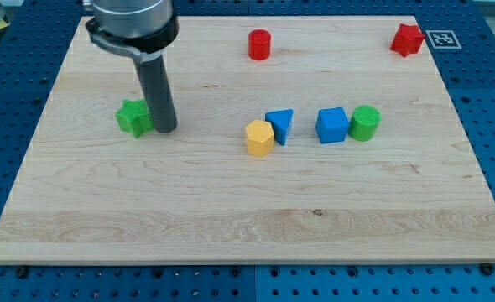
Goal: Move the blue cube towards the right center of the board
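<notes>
The blue cube point(332, 125) sits right of the board's centre, touching a green cylinder point(365, 122) on its right. A blue triangular block point(280, 126) lies to its left, with a yellow hexagonal block point(259, 137) against that. My tip point(165, 129) rests on the board at the view's left, right beside a green star block point(133, 117), far to the left of the blue cube.
A red cylinder point(259, 44) stands near the top centre. A red star block point(407, 39) sits at the top right corner. The wooden board point(247, 226) lies on a blue perforated table, with a marker tag point(441, 39) beyond the top right corner.
</notes>
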{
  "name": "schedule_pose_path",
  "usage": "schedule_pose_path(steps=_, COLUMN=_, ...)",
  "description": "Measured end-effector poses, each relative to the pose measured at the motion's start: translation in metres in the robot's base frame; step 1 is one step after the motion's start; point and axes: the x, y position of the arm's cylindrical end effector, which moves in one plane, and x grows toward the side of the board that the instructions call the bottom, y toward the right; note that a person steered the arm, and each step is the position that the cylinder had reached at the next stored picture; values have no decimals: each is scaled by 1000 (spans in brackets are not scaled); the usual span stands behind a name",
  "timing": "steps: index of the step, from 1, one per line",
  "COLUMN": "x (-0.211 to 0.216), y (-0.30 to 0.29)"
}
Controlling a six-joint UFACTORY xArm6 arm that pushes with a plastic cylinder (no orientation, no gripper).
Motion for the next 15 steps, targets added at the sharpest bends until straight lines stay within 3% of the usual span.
schedule_pose_path(steps=2, x=-2, y=-60)
schedule_pose_path(steps=5, x=-2, y=-59)
schedule_pose_path(steps=7, x=-43, y=3)
schedule_pose_path(steps=10, x=-44, y=129)
schedule_pose_path(steps=13, x=18, y=249)
schedule_pose_path(steps=15, x=42, y=276)
